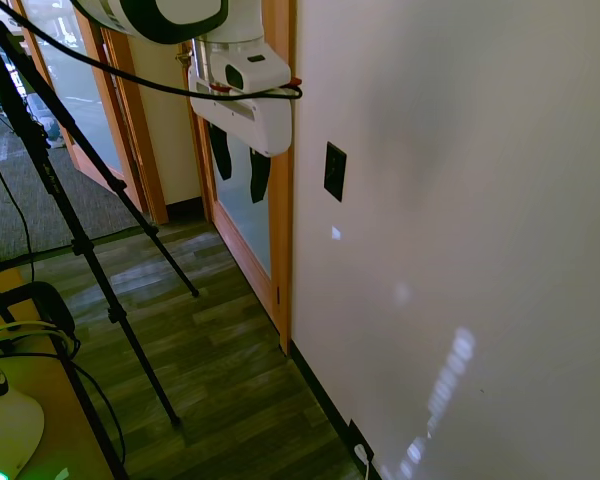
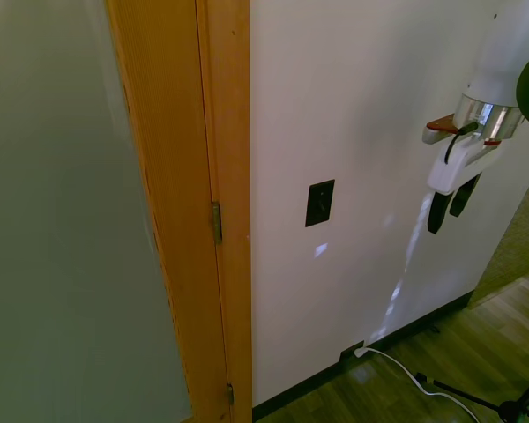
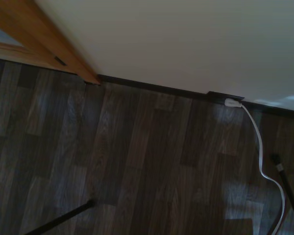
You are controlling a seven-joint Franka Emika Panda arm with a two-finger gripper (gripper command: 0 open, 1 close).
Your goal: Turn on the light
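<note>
First exterior view: switch [image 1: 334, 171] at centre of frame, on white wall [image 1: 460, 200].
Gripper [image 1: 239, 163]: upper left, fingers parted, holding nothing, apart from switch.

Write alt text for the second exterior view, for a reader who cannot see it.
A small black light switch sits on a white wall, just right of a wooden door frame. The robot's gripper hangs off to the right of the switch, apart from it, fingers pointing down and empty. Low on the wall a white cord runs from a socket onto the wood floor.
</note>
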